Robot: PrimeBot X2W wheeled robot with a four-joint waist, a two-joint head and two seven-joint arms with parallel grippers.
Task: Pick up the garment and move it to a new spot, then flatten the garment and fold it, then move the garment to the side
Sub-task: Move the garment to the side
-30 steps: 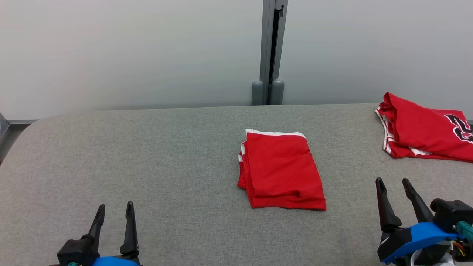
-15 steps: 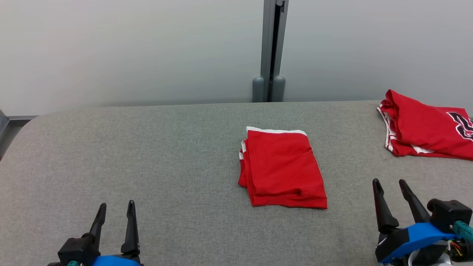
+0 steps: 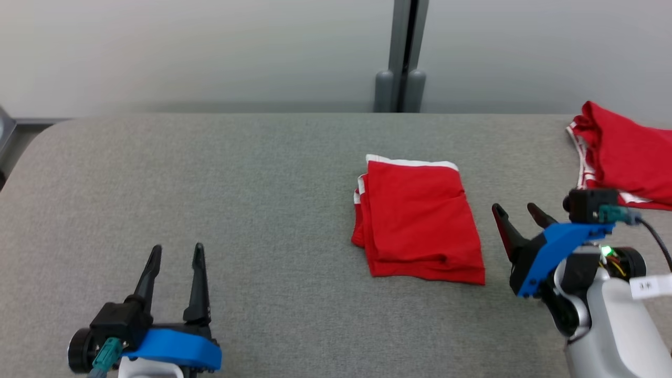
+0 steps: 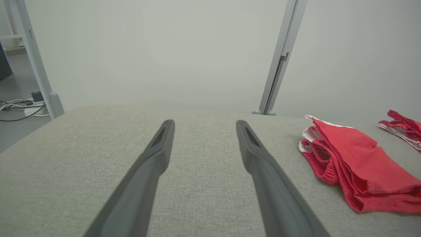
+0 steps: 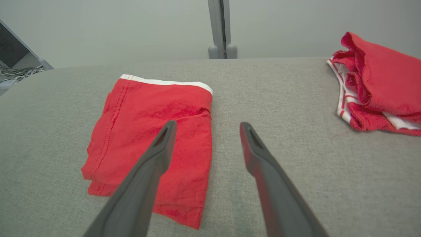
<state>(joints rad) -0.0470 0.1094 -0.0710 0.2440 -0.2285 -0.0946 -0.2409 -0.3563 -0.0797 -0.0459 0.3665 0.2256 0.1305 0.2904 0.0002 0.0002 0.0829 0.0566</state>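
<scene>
The garment [image 3: 420, 220] is a red piece with a white band, lying folded in a rectangle at the middle of the grey fabric table [image 3: 262, 184]. It also appears in the left wrist view as the garment [image 4: 355, 168] and in the right wrist view as the garment [image 5: 138, 108]. My right gripper [image 3: 514, 208] hangs open just right of its right edge, apart from it. In its own view the right gripper [image 5: 208, 123] has its left finger over the cloth's right part. My left gripper [image 3: 177, 249] stands open at the front left, empty, as the left gripper [image 4: 204, 122] shows too.
A second red garment [image 3: 625, 152] with white trim lies crumpled at the table's far right, behind my right wrist. A grey wall post [image 3: 401, 52] stands behind the table's far edge. Bare grey table lies between my left gripper and the folded cloth.
The head camera has tilted down and shifted, moving the whole picture. My right gripper has moved forward and left, closer to the folded garment's right edge. The garment lies as before.
</scene>
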